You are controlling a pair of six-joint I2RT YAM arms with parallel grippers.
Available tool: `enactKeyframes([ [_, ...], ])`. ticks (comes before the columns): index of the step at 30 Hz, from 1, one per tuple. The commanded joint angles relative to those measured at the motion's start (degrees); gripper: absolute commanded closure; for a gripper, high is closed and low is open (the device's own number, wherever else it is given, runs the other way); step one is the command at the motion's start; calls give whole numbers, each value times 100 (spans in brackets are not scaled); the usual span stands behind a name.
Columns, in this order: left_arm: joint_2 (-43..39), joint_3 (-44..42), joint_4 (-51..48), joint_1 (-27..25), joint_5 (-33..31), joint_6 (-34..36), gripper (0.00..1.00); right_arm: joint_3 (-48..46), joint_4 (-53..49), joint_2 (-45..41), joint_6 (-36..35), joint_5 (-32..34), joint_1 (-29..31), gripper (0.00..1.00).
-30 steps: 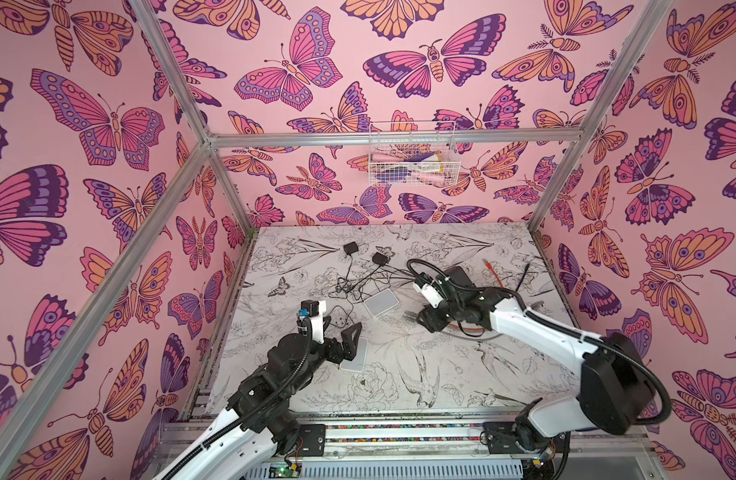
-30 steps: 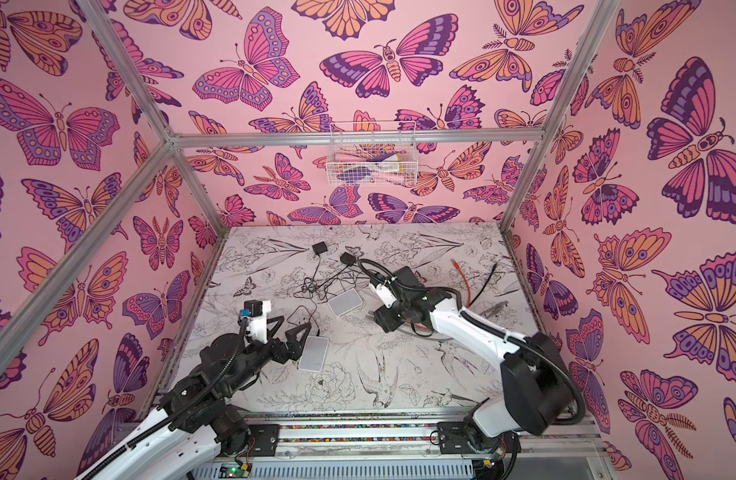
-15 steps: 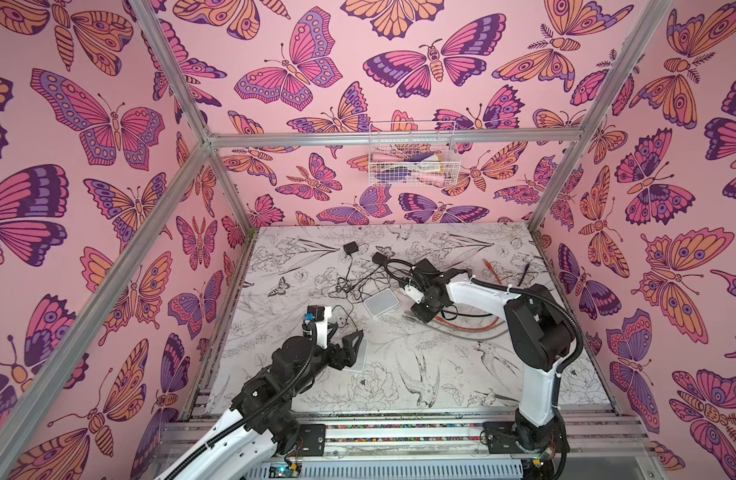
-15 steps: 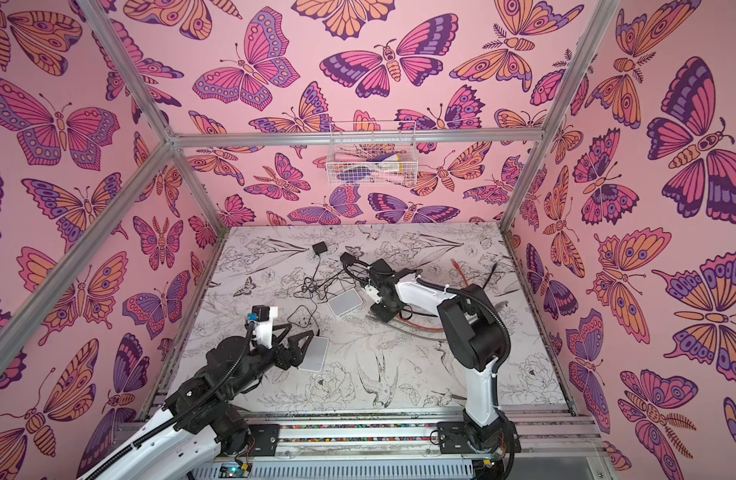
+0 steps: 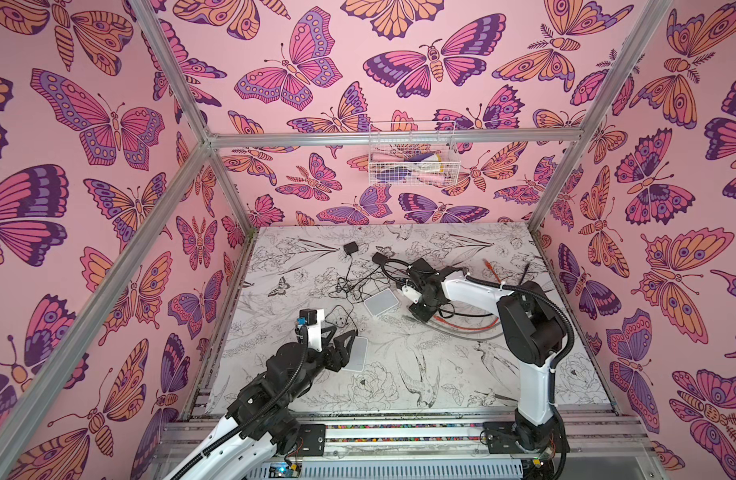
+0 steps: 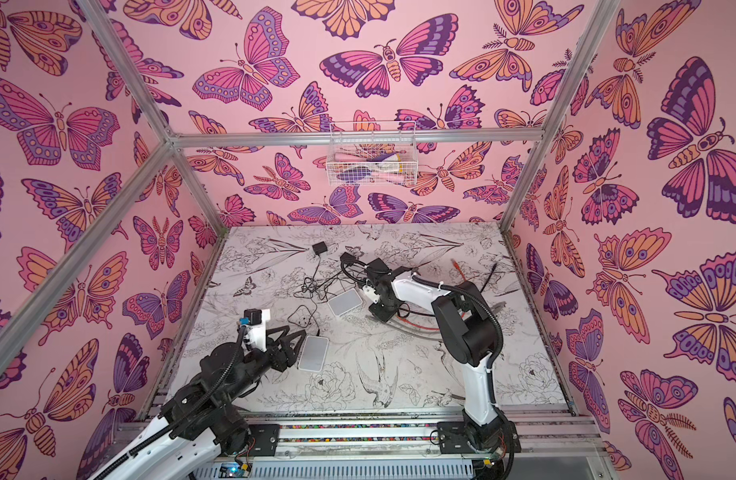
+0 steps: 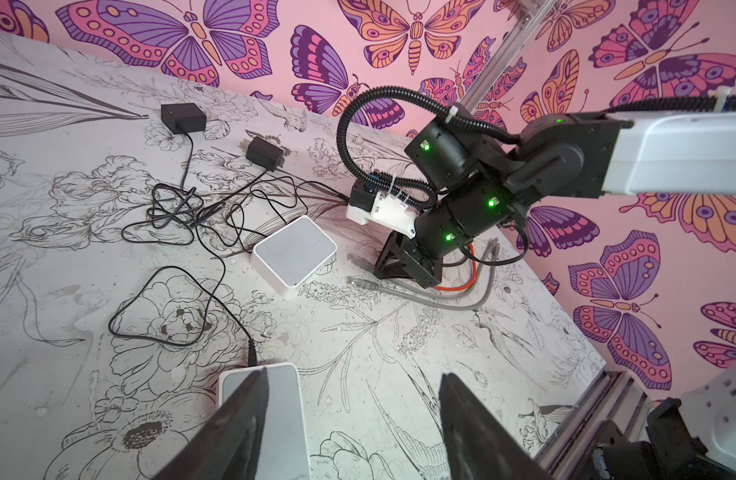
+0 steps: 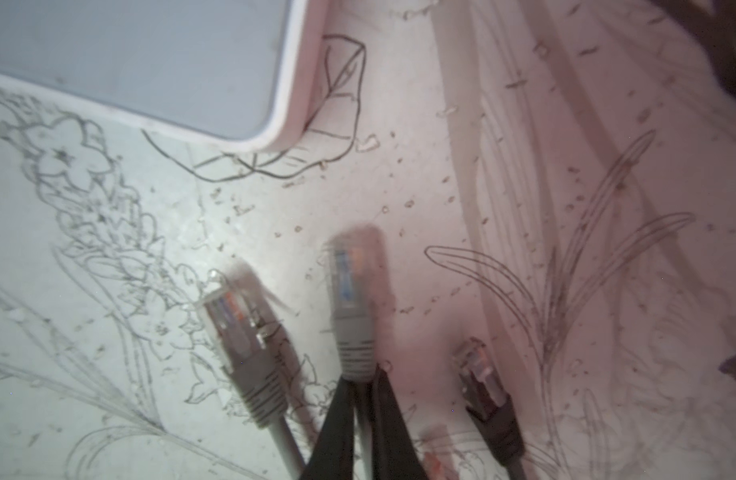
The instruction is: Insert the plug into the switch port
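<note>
1. Plug [image 8: 349,299]: the grey network plug in the middle of three is the one being worked. It points toward the corner of the far switch [image 8: 150,54], near it but not touching. The picture is blurred there, so I cannot tell whether it has left the counter [image 5: 441,374].
2. The right gripper [image 8: 364,386] is clenched on the cable just behind the plug's boot, its two dark fingers meeting there.
3. A second grey plug [image 8: 241,328] lies just beside it on one side and a black plug [image 8: 482,382] on the other. The gripper touches neither.
4. The left gripper [image 7: 355,374] is released and holds nothing. Its jaws stand apart over the near switch [image 7: 285,415], one finger above the white top and the other over bare counter. A thin black power lead [image 7: 252,353] is plugged into that switch's edge.
5. Step in hand, as I judge it: the plug has been grasped and insertion has not begun. No plug sits in either switch's network ports.
6. The next move calls for lifting the plug clear of its neighbours and turning it square to a port.
   - No view shows the port faces, so the side to approach is unknown.
   - I cannot tell which switch is meant. The far one is closest to the plug, while the left gripper is placed to steady the near one.
   - Either box looks light and would likely slide under a push, so it needs bracing first.
</note>
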Motion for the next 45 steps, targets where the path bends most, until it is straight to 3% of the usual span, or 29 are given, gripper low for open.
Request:
enactKeyframes([
  [1, -176, -74, -29, 37, -73, -11, 39, -96, 305, -358, 35, 698, 66, 100],
  [6, -854, -314, 537, 31, 304, 32, 39, -1651, 2554, -2452, 44, 1007, 87, 100],
  [11, -1226, -770, 895, 29, 409, -33, 42, -2203, 2938, -3774, -128, 807, 87, 100],
  [13, -1088, -797, 1091, 32, 600, 2, 43, -2451, 2911, -4274, -96, 493, 87, 100],
  [16, -644, -798, 1554, 30, 1001, 26, 43, -2962, 2875, -5043, -46, -510, 107, 100],
  [21, 298, -875, 3035, 29, 1918, -30, 41, -3555, 2460, -5911, 340, -1553, 148, 100],
  [25, 1080, -1033, 4389, 30, 2439, -226, 41, -4004, 2481, -6270, 830, -2212, 223, 100],
  [34, 2922, -913, 6128, 30, 2937, -710, 39, -4304, 2537, -6171, 1071, -2331, 681, 100],
  [39, 3605, -757, 6771, 29, 3311, -960, 36, -4251, 2776, -5807, 1161, -2486, 889, 100],
  [45, 4035, -745, 7052, 21, 3323, -1140, 39, -4214, 3014, -5510, 1199, -2278, 1132, 100],
])
